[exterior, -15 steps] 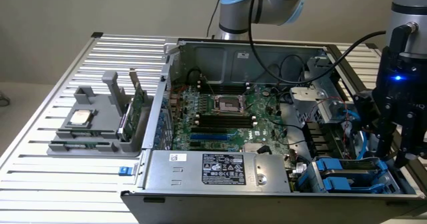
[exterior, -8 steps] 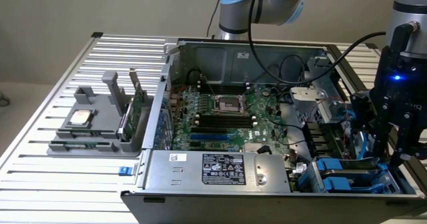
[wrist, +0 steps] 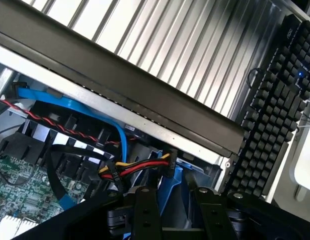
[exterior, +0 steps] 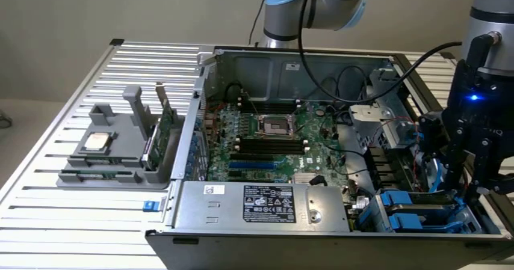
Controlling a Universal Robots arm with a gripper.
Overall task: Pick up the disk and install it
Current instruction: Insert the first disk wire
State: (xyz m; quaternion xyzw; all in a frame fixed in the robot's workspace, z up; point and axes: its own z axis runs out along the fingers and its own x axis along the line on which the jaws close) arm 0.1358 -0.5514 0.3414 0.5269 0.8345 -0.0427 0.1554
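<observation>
Open computer case (exterior: pixel 241 234) on a slatted table (exterior: pixel 48 222), with the arm's tool (exterior: pixel 463 172) lowered into the drive bay at the lower right of the exterior view. In the wrist view the two fingers (wrist: pixel 145 210) stand part-way together with a blue part showing between them. They are not clamped on it; it lies in the bay below. The tool is thus empty, inside the lower-right corner of the case. It is just beside the blue carriers (exterior: pixel 405 201) lying in the bay and close to a red, yellow and black power cable (wrist: pixel 140 167) and a flat blue cable (wrist: pixel 70 107). The motherboard (exterior: pixel 273 144) fills the centre of the case. A grey tray (exterior: pixel 120 177) at the left of the exterior view carries a chip (exterior: pixel 98 141) and a green card (exterior: pixel 165 135), well apart from the work. A keyboard (wrist: pixel 275 115) lies beyond the case wall. By judgement the disk is stiff, dense for its size and smooth-sided, so it could slip in a light grip, and it is sensitive to knocks. The plastic bracket probably flexes. The sound hold is across the two long edges near the middle, clear of the label face and the connector end.
</observation>
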